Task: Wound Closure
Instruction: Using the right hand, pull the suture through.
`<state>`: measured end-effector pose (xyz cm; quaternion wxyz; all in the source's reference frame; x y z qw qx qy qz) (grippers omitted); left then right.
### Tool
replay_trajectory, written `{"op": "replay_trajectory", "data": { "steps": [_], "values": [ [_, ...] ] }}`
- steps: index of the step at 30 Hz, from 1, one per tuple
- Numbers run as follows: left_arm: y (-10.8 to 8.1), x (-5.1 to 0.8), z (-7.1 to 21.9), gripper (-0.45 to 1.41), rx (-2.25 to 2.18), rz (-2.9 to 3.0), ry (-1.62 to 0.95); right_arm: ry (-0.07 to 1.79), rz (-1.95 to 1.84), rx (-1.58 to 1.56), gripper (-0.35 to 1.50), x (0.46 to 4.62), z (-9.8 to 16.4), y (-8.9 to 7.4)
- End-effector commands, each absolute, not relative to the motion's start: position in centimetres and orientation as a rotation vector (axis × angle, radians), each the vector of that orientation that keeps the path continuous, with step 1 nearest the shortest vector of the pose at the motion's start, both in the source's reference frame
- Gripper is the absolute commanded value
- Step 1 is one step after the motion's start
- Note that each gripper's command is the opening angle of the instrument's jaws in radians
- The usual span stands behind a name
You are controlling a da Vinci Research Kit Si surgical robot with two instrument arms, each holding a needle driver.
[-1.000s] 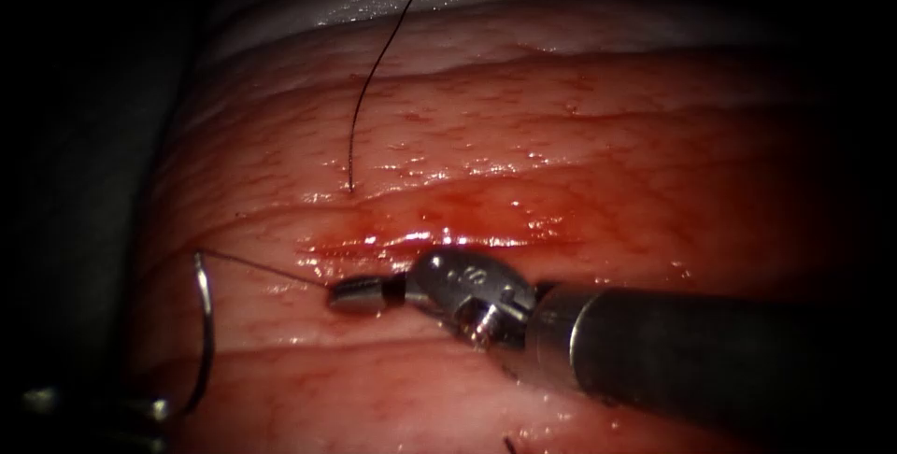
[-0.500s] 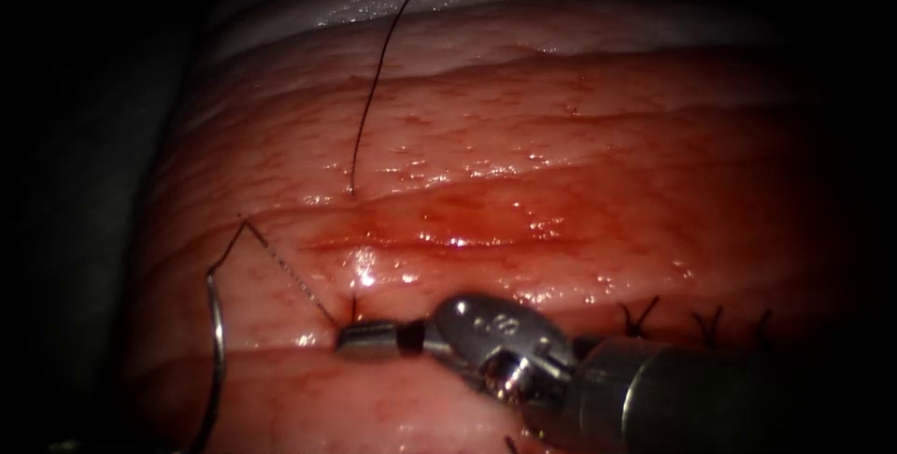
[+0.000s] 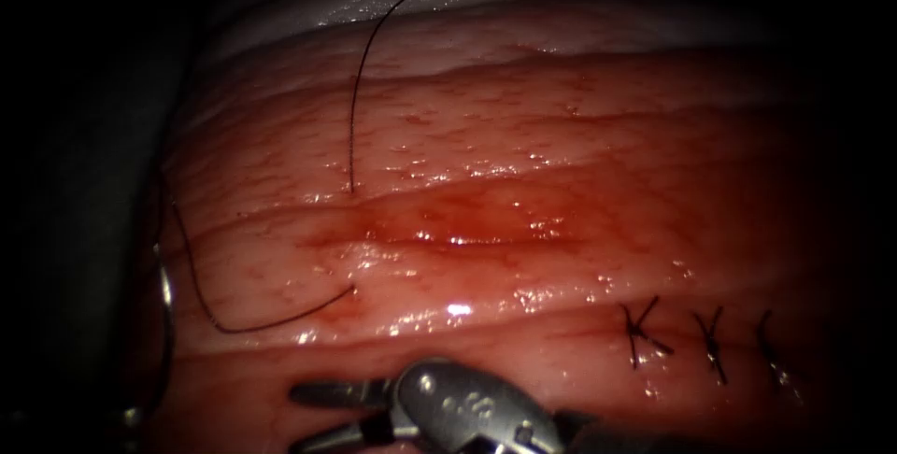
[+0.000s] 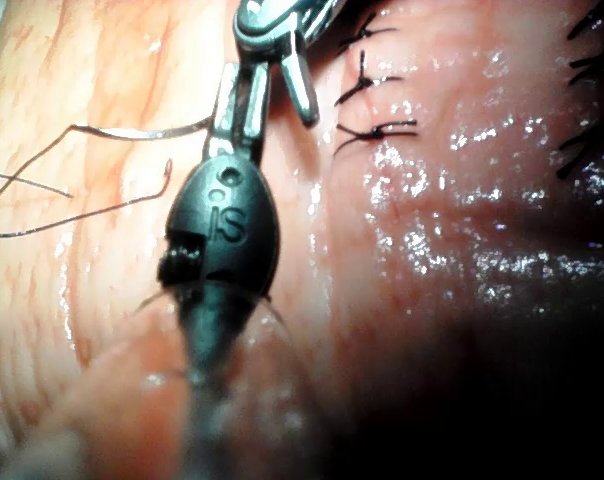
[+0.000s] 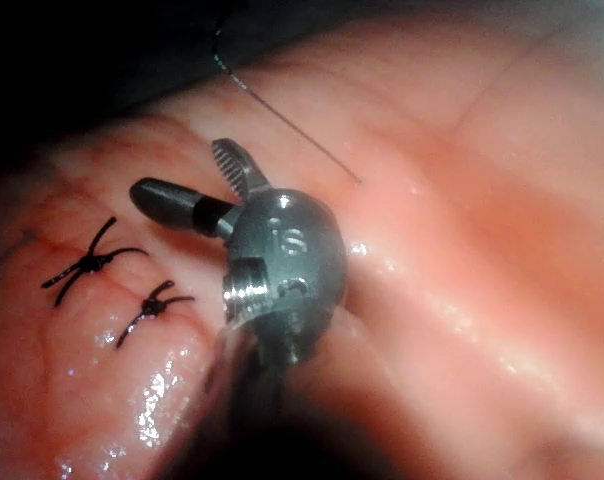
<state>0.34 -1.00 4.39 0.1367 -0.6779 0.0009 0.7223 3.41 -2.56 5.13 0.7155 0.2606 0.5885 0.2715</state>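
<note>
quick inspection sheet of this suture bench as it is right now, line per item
surface: tissue, wet and glossy, with the cut running across it and red fluid along the cut
job's things: needle out of the tissue, past the cut's left end; thread enters the tissue just below the cut and loops left toward the needle, and another strand rises from above the cut; three tied stitches on the right
clutter: nothing seen
grippers: left tool shut on the needle near the end away from the thread; right tool open, holding nothing, below the cut
cables: nothing seen
surroundings: dark beyond the tissue's edges
</note>
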Motion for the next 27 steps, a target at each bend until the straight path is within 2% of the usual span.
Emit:
{"op": "replay_trajectory", "data": {
  "steps": [1,3,6,10,14,18,19,20,21,22,23,26,27],
  "values": [
    [-1.0,0.32,4.5,-0.45,-1.942,2.079,0.019,1.301,0.583,0.517,1.03,3.42,5.3,-2.4],
    [-0.8,0.44,4.7,-0.45,-1.888,2.056,0.069,1.299,0.543,0.436,1.13,3.37,5.5,-2.2],
    [-0.6,0.5,4.8,-0.45,-1.838,2.057,0.101,1.291,0.524,0.383,1.15,3.31,5.8,-2.1],
    [-0.5,0.49,5.0,-0.45,-1.814,2.069,0.121,1.265,0.512,0.311,0.96,3.26,6.1,-1.9],
    [-0.5,0.46,5.1,-0.45,-1.821,2.068,0.123,1.212,0.525,0.271,0.94,3.24,6.2,-1.9],
    [-0.6,0.45,5.0,-0.45,-1.828,2.066,0.122,1.197,0.537,0.252,1.08,3.31,6.3,-1.9],
    [-0.6,0.44,5.0,-0.45,-1.83,2.065,0.121,1.195,0.531,0.255,1.01,3.33,6.3,-1.9],
    [-0.6,0.44,5.0,-0.45,-1.833,2.065,0.12,1.193,0.521,0.263,0.84,3.34,6.3,-1.9],
    [-0.6,0.44,5.0,-0.45,-1.836,2.064,0.119,1.19,0.508,0.276,0.56,3.35,6.3,-1.9],
    [-0.6,0.44,5.0,-0.45,-1.839,2.063,0.118,1.185,0.491,0.293,0.07,3.35,6.3,-1.9],
    [-0.6,0.44,5.0,-0.45,-1.839,2.063,0.118,1.183,0.49,0.303,-0.08,3.36,6.3,-1.9],
    [-0.6,0.42,5.0,-0.45,-1.842,2.061,0.118,1.184,0.486,0.31,-0.08,3.38,6.3,-1.9],
    [-0.6,0.4,5.0,-0.45,-1.845,2.06,0.117,1.185,0.485,0.311,-0.25,3.39,6.3,-1.9]
  ]
}}
